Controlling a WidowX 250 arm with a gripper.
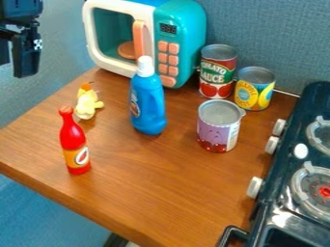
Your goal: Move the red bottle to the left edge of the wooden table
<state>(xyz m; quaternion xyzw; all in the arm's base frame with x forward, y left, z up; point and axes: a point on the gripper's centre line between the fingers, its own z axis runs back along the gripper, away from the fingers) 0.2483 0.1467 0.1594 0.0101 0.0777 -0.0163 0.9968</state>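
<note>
At the far left, end effector: your black end effector (20, 60) hangs against the blue-grey wall, and you cannot tell whether it is open or closed.
Red bottle: upright on the left of your wooden surface (138, 193), this bottle (73, 141) is among the things nearest your end effector.
Yellow toy: you see it (87, 102) just beyond the red bottle, also near your end effector in view.
Toy microwave: teal and white, it (182, 26) stands at the far edge, with an orange handle and buttons facing you.
Blue bottle: white-capped and upright, it (147, 101) stands in front of the microwave.
Purple can: it (218, 131) is upright, on your near side of the tomato can (218, 72).
Yellow can: you find it (254, 91) upright, just right of the tomato can.
Toy stove: black, with white knobs, it (278, 205) lines your right side.
</note>
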